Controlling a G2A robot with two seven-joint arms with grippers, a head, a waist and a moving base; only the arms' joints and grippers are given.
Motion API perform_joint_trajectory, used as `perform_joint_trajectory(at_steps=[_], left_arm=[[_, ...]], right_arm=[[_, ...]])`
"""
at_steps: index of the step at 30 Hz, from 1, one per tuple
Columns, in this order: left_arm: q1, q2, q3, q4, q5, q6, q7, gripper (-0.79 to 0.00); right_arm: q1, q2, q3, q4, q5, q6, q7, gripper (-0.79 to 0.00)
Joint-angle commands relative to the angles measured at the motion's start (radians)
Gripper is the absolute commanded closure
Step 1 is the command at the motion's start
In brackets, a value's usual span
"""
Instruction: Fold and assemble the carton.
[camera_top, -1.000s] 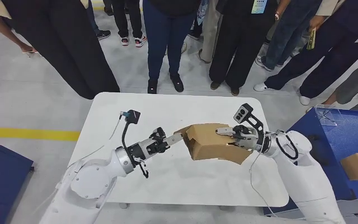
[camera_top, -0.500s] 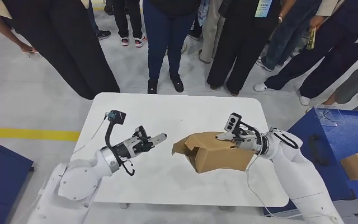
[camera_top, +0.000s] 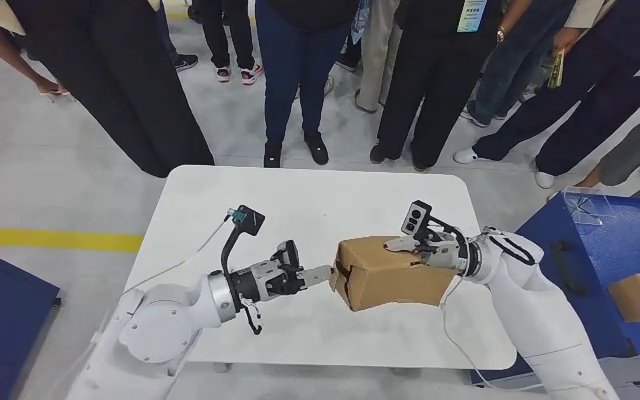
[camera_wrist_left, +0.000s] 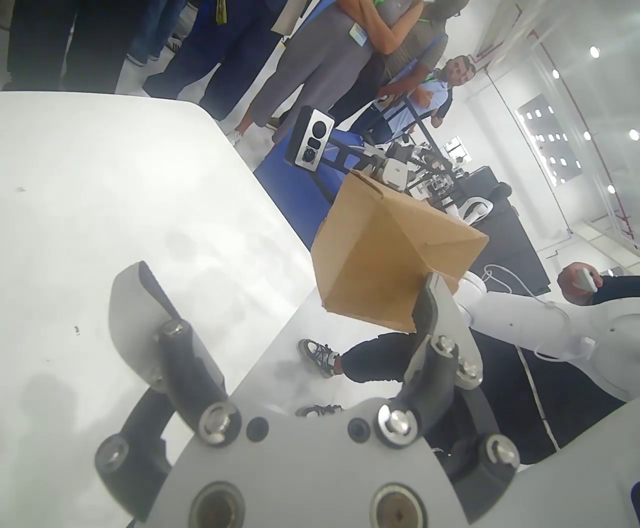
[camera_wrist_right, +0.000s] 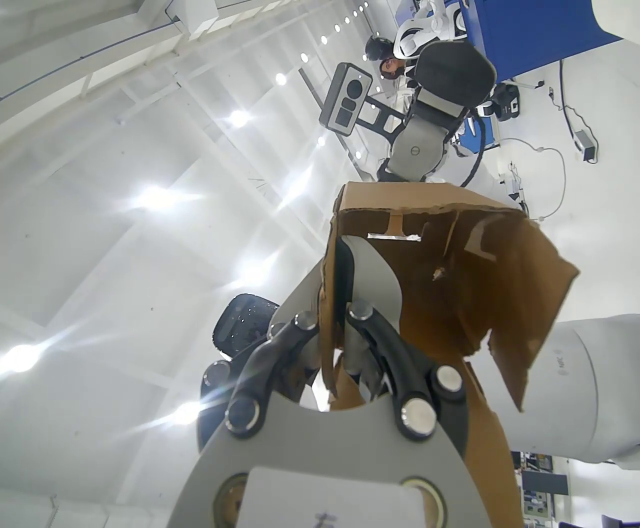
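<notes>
On the left, the left gripper (camera_top: 318, 272) has its fingers spread, one tip against the carton's (camera_top: 390, 272) left end, apparently to push a flap shut. The carton hangs over the table's (camera_top: 300, 200) right half, where the right gripper (camera_top: 420, 250) pinches its wall, bracing it against that push.

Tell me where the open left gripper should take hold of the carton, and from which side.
Likely the flap edge along the dark seam on the end of the carton facing the left gripper, approached level from that arm's side. The right gripper clamps the wall at the opposite, open end, one finger inside, and the faces between look flat and closed, with no lip to pinch.
</notes>
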Motion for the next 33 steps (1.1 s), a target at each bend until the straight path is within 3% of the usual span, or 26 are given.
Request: perform_joint_trajectory(at_steps=[1,12,22,27,33], left_arm=[[-0.005,-0.001,0.013,0.001,0.006,0.01,0.005,-0.785],[-0.093,-0.021,0.158,0.058,0.073,0.056,-0.012,-0.785],[-0.176,-0.048,0.256,0.147,0.092,0.07,0.04,-0.785],[-0.16,-0.044,0.221,0.142,0.077,0.064,0.048,-0.785],[-0.055,-0.017,0.07,0.069,0.018,0.033,0.039,-0.785]], right_arm=[[-0.002,0.001,-0.001,-0.001,-0.005,-0.003,0.007,0.0],[-0.015,0.025,-0.02,0.01,-0.018,-0.041,0.046,0.0],[-0.006,0.05,-0.061,0.033,-0.005,-0.065,0.07,0.0],[0.02,0.056,-0.059,0.061,0.022,-0.05,0.055,0.0],[0.027,0.058,-0.057,0.071,0.031,-0.039,0.044,0.0]])
